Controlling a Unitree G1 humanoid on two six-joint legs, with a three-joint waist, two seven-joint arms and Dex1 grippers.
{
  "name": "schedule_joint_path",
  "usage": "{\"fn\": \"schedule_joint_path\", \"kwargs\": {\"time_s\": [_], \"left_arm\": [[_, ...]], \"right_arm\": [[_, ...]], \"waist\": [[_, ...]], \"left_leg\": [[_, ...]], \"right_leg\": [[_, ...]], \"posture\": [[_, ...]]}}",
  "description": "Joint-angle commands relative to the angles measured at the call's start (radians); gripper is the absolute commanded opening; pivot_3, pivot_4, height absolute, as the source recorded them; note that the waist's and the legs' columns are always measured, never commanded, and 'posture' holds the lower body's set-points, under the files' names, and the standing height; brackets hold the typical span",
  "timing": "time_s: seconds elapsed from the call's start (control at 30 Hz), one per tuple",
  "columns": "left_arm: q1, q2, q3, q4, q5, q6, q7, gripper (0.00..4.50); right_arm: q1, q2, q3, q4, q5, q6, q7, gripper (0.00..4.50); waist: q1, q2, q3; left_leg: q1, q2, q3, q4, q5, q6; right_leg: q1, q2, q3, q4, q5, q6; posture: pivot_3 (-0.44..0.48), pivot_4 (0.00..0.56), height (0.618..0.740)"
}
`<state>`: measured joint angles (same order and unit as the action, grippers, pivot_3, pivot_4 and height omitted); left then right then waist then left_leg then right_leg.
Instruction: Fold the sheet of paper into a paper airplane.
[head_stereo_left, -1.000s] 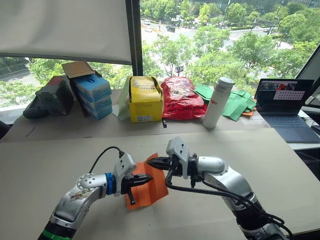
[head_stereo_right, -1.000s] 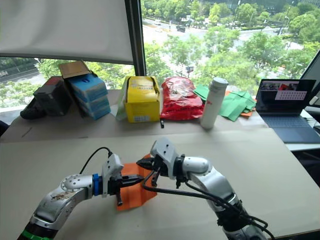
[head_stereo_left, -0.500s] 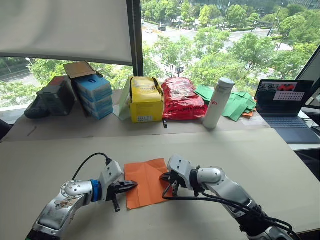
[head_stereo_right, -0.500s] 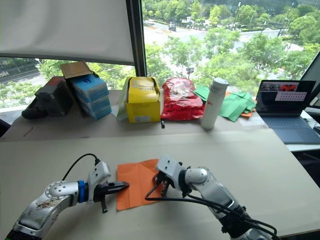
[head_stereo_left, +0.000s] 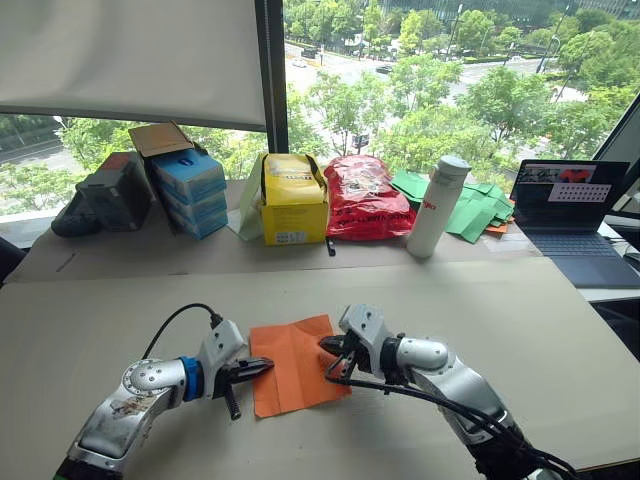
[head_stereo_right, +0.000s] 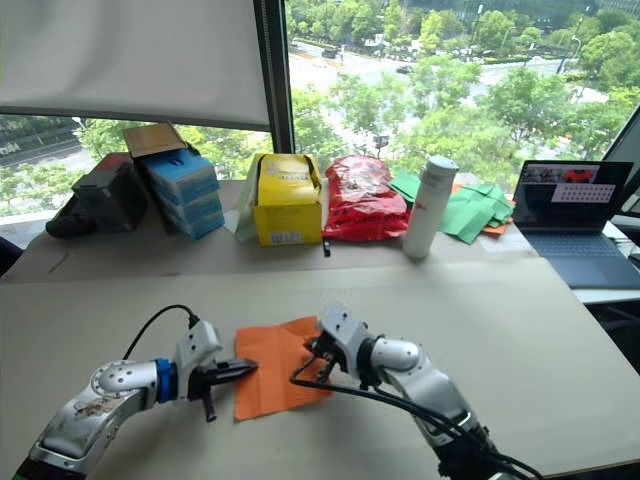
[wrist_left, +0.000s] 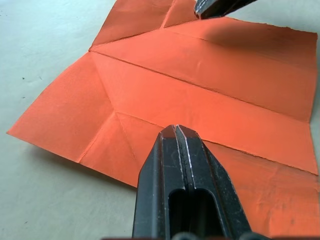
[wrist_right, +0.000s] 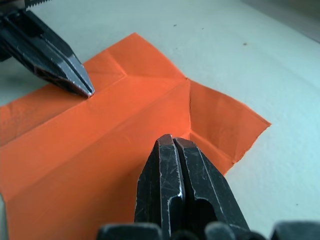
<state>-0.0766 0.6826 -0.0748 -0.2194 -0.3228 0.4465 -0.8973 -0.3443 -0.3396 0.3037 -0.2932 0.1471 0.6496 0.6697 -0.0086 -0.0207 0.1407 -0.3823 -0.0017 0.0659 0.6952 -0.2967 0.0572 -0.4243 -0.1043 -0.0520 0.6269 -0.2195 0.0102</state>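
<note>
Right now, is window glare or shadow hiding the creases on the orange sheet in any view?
No glare on the sheet of paper: in the left eye view the bright window sits behind the clutter and the paper stays evenly lit. In the left wrist view the creases read sharp; a soft shadow falls beneath the right gripper. In the right wrist view the left gripper casts little shadow, and the creases are clear.

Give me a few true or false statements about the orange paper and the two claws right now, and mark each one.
1. The sheet of paper lies open on the table. True.
2. It has already become a pointed wedge. False: it is squarish, with crease lines.
3. The left claw is shut. True.
4. The right claw is lifting the sheet off the table. False: its shut tips rest at the sheet's edge.
5. A white bottle stands behind. True.
</note>
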Motion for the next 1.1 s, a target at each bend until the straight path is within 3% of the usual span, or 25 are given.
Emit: {"fn": "schedule_joint_path", "kwargs": {"time_s": [0.03,0.27,0.67,1.1], "left_arm": [[-0.016,-0.002,0.016,-0.024,-0.011,0.014,0.007,0.0],[-0.036,-0.015,0.007,-0.053,-0.016,0.034,0.011,0.0],[-0.038,-0.019,0.007,-0.059,-0.012,0.045,0.013,0.0],[0.01,0.039,-0.018,-0.042,0.045,0.006,-0.013,0.0]], "right_arm": [[-0.011,0.026,-0.082,-0.04,0.059,0.049,-0.037,0.91],[-0.046,0.057,-0.102,0.06,0.041,0.13,-0.125,3.26],[-0.105,0.147,-0.14,0.211,0.145,0.244,-0.11,3.26],[-0.136,0.204,-0.124,0.28,0.154,0.208,-0.1,3.26]], "waist": [[0.0,0.0,0.0],[-0.003,0.0,0.0],[-0.005,0.0,0.0],[-0.014,0.0,0.0]], "left_leg": [[0.0,0.0,0.0,0.0,0.0,0.0],[-0.001,0.0,0.0,0.0,0.0,0.0],[-0.001,0.0,0.0,0.0,0.0,0.0],[0.002,0.001,0.0,-0.001,0.0,-0.001]], "right_leg": [[0.0,0.0,0.0,0.0,0.0,0.0],[-0.001,0.001,0.0,0.0,0.0,0.0],[-0.001,0.008,0.002,0.0,0.0,0.0],[-0.001,0.005,0.005,0.002,0.0,0.0]], "posture": [[0.0,0.15,0.74],[0.0,0.15,0.74],[0.0,0.15,0.74],[0.0,0.15,0.74]]}}
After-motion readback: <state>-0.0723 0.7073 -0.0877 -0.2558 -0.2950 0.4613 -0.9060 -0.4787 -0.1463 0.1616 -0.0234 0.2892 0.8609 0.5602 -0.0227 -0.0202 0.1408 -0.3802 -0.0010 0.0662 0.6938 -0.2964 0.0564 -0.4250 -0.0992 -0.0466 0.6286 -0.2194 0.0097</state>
